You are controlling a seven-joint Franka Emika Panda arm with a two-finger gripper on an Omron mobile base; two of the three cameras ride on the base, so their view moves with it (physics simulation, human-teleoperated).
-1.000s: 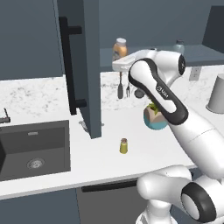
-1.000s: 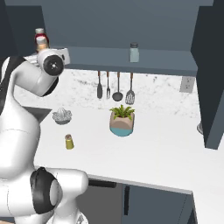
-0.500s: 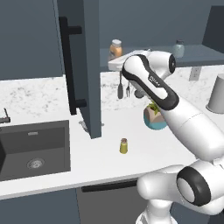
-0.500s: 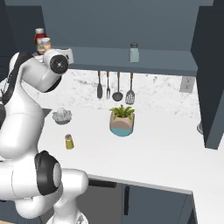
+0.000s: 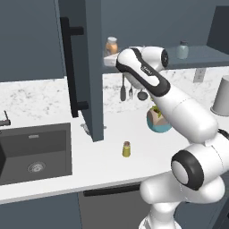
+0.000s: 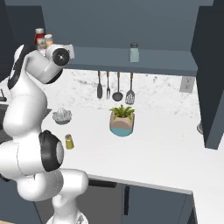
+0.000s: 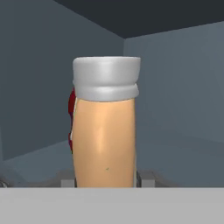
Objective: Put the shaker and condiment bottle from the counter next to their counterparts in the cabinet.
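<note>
My gripper (image 7: 106, 179) is shut on the condiment bottle (image 7: 105, 140), an orange bottle with a pale cap. I hold it upright over the shelf inside the cabinet (image 5: 197, 58). A red bottle (image 7: 71, 105) stands just behind it. From the left base view the condiment bottle (image 5: 112, 46) sits above my hand at the shelf's left end, near the open door (image 5: 91, 67). In the right base view the condiment bottle (image 6: 48, 40) is beside the red bottle (image 6: 40, 36). The yellow shaker (image 5: 127, 149) (image 6: 69, 141) stands on the counter (image 5: 112, 165).
A pale grey-green shaker (image 5: 182, 50) (image 6: 134, 52) stands further right on the shelf. A potted plant (image 5: 157, 120) (image 6: 122, 122), hanging utensils (image 6: 117, 85) and a juicer (image 6: 62, 116) are by the wall. The dark sink (image 5: 36, 152) lies left, a grey canister (image 5: 221, 96) right.
My arm has swung left and deeper into the cabinet, carrying the condiment bottle toward the shelf's left end. The yellow shaker has not moved.
</note>
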